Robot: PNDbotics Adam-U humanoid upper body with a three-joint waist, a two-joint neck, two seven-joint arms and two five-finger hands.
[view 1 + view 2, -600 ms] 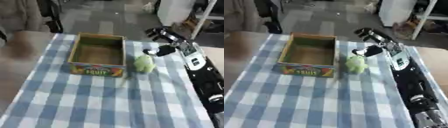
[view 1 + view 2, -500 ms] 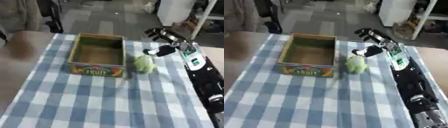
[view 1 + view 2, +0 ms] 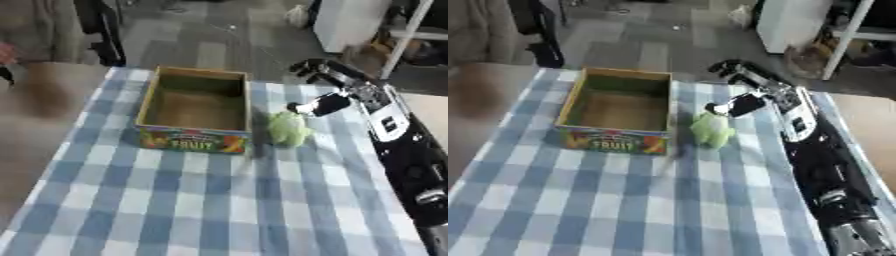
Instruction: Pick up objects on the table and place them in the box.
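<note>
Open cardboard fruit box [image 3: 194, 102] looks empty, so nothing's placed yet. Small light-green soft object [image 3: 287, 129] sits on checked table [image 3: 175, 200] just right of box. My right robot hand [image 3: 325, 95] hovers beside it, fingers relaxed, gripping nothing.

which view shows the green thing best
The left eye view: the green thing lies in full sight on the cloth, right of the box, with the right hand just beyond it. The right eye view shows nearly the same, no clearer.
</note>
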